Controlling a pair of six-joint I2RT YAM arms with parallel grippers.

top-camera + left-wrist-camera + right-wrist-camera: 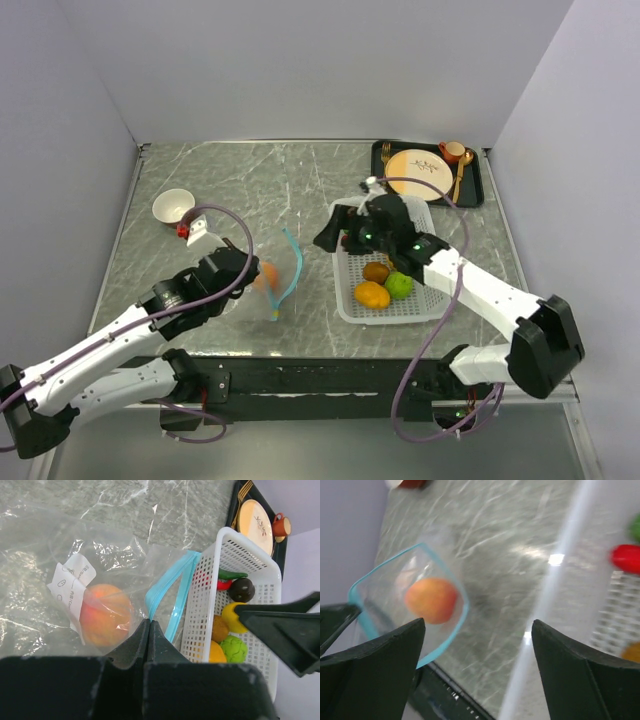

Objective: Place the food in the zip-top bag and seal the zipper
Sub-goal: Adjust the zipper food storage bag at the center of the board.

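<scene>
L gripper (149,630) clenched on edge of the zip-top bag (40,545) right by the zipper (172,592), whose teal strip stands open in a loop over the bench (250,180). One peach-pink fruit (105,614) lies inside the bag. R gripper (478,624) released, jaws spread wide w/ nothing btwn them, hovering beside the white basket (240,550). In basket: yellow, orange, lime-green, brown rounds (232,616) + red and green peppers (232,574).

The zip-top bag (45,540) is clear, crinkled plastic film, glossy with white glints. Its zipper (172,585) is a smooth blue-teal plastic strip. The label (72,582) is white printed paper. The peach-pink fruit (106,616) looks smooth and matt. The basket (200,615) is white perforated plastic. The table (250,180) looks like polished grey marble.
</scene>
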